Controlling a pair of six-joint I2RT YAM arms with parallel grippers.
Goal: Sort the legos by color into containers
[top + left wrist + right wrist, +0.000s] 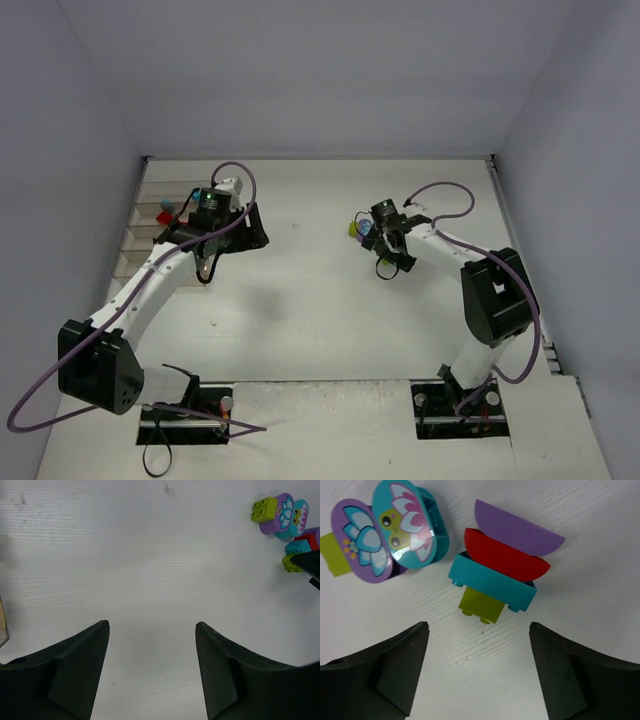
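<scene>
A red brick (164,217) and a cyan brick (165,206) seem to lie already in the containers (138,245) at the left. The other legos (490,582) sit heaped just ahead of the right gripper (477,630). It and the left gripper (152,627) are both spread, empty; most sorting remains.

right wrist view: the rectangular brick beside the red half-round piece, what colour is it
Cyan. The cyan rectangular plastic brick shows best in the right wrist view.
</scene>
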